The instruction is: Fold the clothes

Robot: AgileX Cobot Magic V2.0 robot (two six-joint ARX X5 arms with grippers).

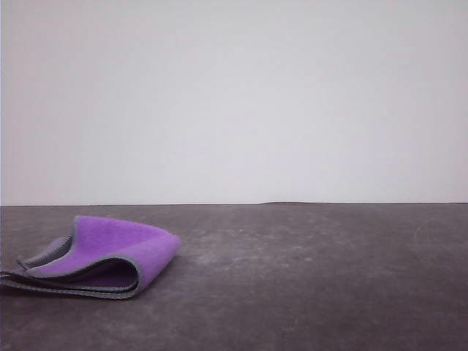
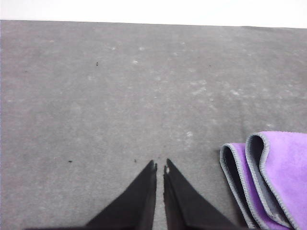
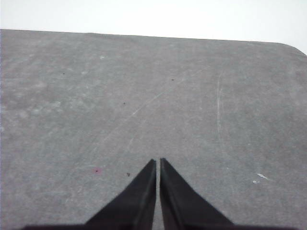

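The left hand (image 2: 159,166) is seen closed, its two black fingers pressed together with nothing between them. The right hand (image 3: 158,161) is closed the same way, and nothing is held there either. Both are kept just above the grey table (image 3: 144,96).

The cloth (image 2: 268,177) is found just beside the left hand, off to one side of its fingers and not touched by them. It is well apart from the right hand.

The cloth is already doubled over, so the folding looks nearly done, or maybe finished. If one more fold is wanted, the left hand must be opened, moved sideways to the stitched edge, and shut on it.

In the front view the cloth (image 1: 102,256) is laid on the table with its purple side out. A grey hem is run along its edges. The fold is puffy and a bit loose, and the top flap is curled up. The dark side may be tucked inside, but that cannot be told for sure.
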